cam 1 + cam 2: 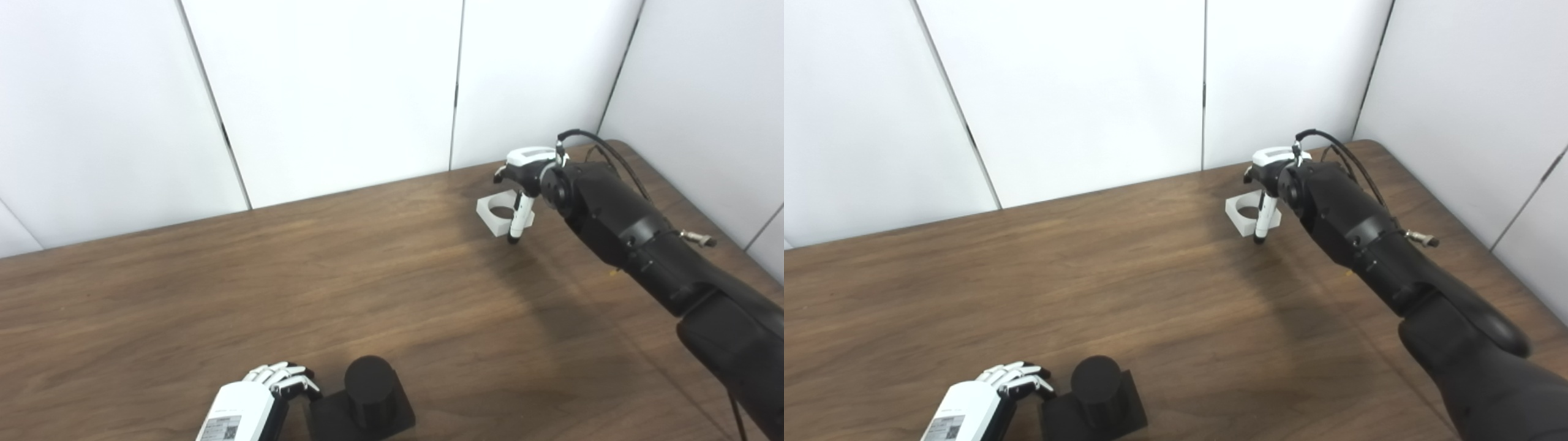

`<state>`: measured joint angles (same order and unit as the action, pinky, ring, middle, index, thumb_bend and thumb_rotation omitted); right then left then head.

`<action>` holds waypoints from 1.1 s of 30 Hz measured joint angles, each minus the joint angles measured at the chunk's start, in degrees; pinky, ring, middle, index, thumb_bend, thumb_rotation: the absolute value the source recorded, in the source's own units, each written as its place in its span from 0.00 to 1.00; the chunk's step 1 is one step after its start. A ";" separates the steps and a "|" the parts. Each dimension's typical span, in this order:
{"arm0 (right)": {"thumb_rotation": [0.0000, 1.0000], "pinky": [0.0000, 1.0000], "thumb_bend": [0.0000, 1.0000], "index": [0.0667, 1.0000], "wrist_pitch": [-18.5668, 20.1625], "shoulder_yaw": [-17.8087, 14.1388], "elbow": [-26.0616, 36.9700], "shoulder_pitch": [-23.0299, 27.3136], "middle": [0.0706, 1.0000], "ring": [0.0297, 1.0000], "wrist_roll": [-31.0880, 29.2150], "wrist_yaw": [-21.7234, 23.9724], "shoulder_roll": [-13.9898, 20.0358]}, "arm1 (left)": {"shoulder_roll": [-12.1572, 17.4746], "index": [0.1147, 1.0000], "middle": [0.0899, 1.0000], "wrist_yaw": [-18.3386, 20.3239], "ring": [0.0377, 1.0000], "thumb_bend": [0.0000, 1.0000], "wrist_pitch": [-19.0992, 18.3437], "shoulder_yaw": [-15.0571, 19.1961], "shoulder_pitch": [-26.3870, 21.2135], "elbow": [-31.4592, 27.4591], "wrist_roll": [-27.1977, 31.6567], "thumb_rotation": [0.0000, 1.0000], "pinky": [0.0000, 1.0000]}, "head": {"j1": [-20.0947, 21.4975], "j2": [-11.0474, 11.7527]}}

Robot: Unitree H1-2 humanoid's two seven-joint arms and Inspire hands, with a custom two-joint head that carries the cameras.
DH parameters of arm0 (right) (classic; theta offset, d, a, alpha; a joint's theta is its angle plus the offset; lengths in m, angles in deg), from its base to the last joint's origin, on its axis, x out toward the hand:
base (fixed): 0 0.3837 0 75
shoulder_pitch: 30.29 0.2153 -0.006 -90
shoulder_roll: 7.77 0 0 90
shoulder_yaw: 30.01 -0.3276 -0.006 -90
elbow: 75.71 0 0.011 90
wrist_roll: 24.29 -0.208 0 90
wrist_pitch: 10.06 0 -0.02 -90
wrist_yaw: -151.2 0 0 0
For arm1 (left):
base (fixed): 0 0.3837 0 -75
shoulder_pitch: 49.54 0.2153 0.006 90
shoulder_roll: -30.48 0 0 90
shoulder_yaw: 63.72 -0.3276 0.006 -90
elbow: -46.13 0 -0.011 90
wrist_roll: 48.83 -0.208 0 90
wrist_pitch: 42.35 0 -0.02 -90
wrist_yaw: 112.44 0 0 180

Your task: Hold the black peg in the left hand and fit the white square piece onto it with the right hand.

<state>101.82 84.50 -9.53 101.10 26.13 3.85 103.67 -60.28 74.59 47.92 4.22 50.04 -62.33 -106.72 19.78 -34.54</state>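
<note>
The black peg (pixel 369 381) is a short cylinder standing on a black square base (pixel 362 418) at the table's near edge. My left hand (pixel 263 398) is just left of the base, fingers (pixel 286 380) half curled by its left corner, holding nothing. The white square piece (pixel 503 212) with a round hole lies on the table at the far right. My right hand (pixel 528 174) hovers over it. One finger (pixel 516 222) points down against the piece's near right side. The other fingers are spread out to the left, so no grip shows.
The brown wooden table (pixel 306 288) runs to white wall panels (pixel 331 92) at the back and right. My right forearm (pixel 637 239) stretches across the table's right side, with a cable (pixel 603 147) looping off the wrist.
</note>
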 measured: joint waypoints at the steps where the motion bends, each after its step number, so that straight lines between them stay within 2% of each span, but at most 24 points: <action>1: 0.19 0.97 0.92 0.89 0.00 0.00 0.00 0.00 0.99 1.00 0.01 0.00 0.00 | 0.00 0.42 0.74 0.02 0.82 0.52 -0.01 0.01 0.03 -0.03 0.00 0.05 0.84 | 0.00 0.00; 10: 0.16 0.97 0.89 0.84 -0.04 1.94 -0.02 0.04 0.98 1.00 1.20 -0.14 -0.12 | -0.01 0.42 0.74 0.18 0.81 0.52 -0.07 0.07 0.25 -0.27 -0.09 0.05 0.84 | -0.18 -0.26; 15: 0.16 0.97 0.84 0.79 -0.19 2.30 0.05 0.08 0.95 1.00 1.69 -0.33 -0.12 | -0.04 0.42 0.74 0.48 0.81 0.52 -0.27 0.06 0.29 -0.48 -0.22 0.05 0.83 | -0.18 -0.26; 22: 0.14 0.97 0.80 0.66 -1.38 2.08 0.40 0.06 0.91 0.98 1.50 -1.42 -0.11 | -0.06 0.42 0.74 0.48 0.81 0.52 -0.27 0.06 0.27 -0.48 -0.26 0.05 0.83 | -0.18 -0.26; 33: 0.12 0.95 0.80 0.61 -1.43 0.75 1.48 -0.98 0.88 0.95 0.21 -1.64 -0.11 | -0.06 0.42 0.74 0.48 0.82 0.52 -0.31 0.07 0.30 -0.47 -0.26 0.05 0.85 | -0.35 -0.35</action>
<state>100.39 85.25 -8.04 100.12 26.34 2.20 103.56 -60.35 75.07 47.61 4.29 50.34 -62.80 -106.98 19.42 -34.89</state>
